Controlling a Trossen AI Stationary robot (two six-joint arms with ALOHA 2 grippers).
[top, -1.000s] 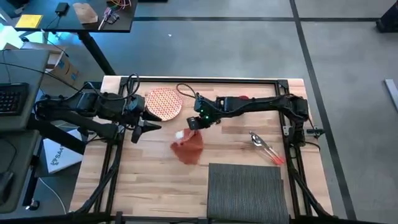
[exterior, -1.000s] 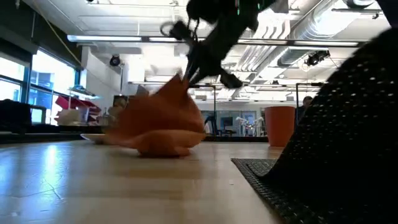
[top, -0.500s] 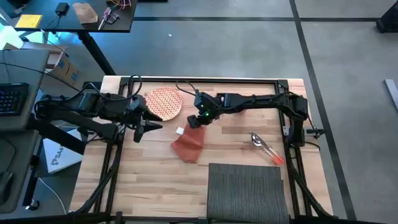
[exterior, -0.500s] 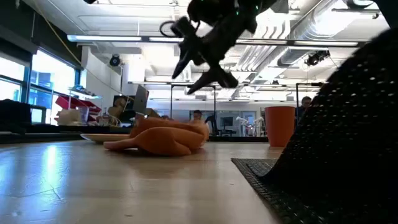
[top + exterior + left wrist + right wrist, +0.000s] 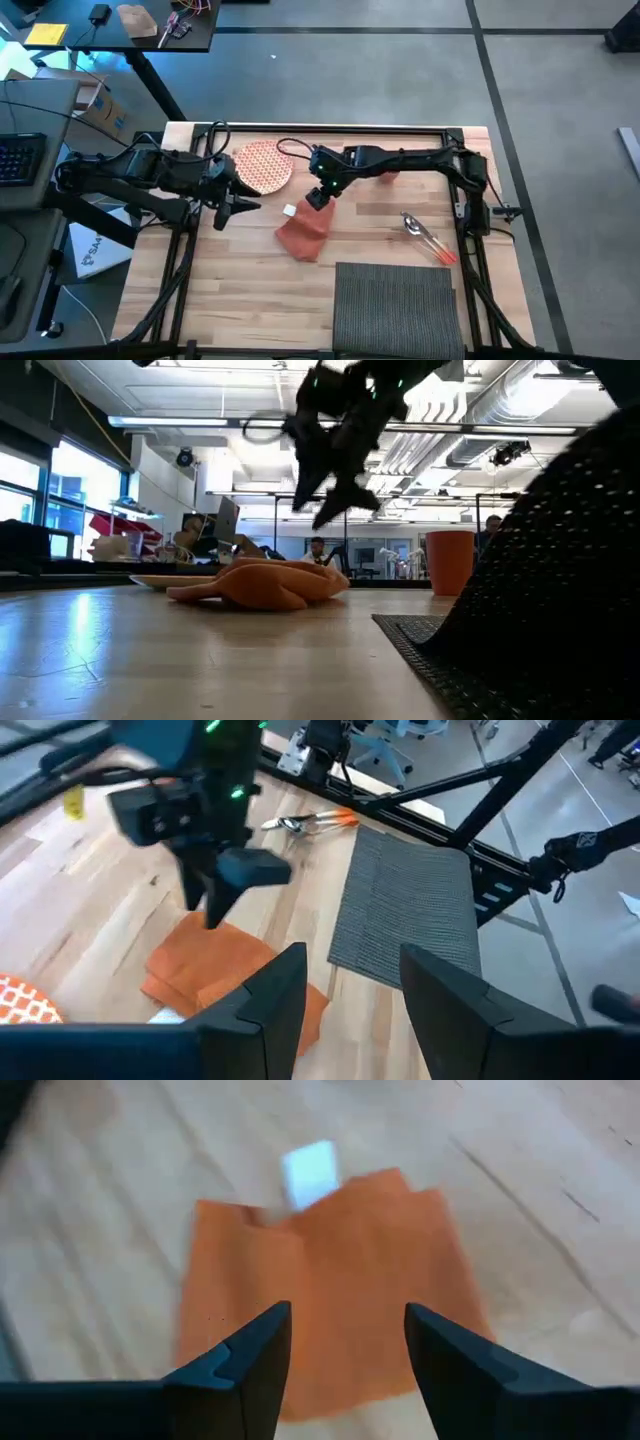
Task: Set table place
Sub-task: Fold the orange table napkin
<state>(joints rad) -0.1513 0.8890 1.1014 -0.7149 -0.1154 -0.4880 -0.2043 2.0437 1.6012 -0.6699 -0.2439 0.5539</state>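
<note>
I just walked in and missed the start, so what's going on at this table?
A two-armed robot is setting a place. The right gripper hangs open just above the orange napkin, which lies crumpled on the wooden table, not held. The left gripper waits open beside the red-patterned plate. The grey placemat sits bare at the near edge, the spoon just beyond its far edge.

Grey floor (image 5: 400,70), apparently concrete.
</note>
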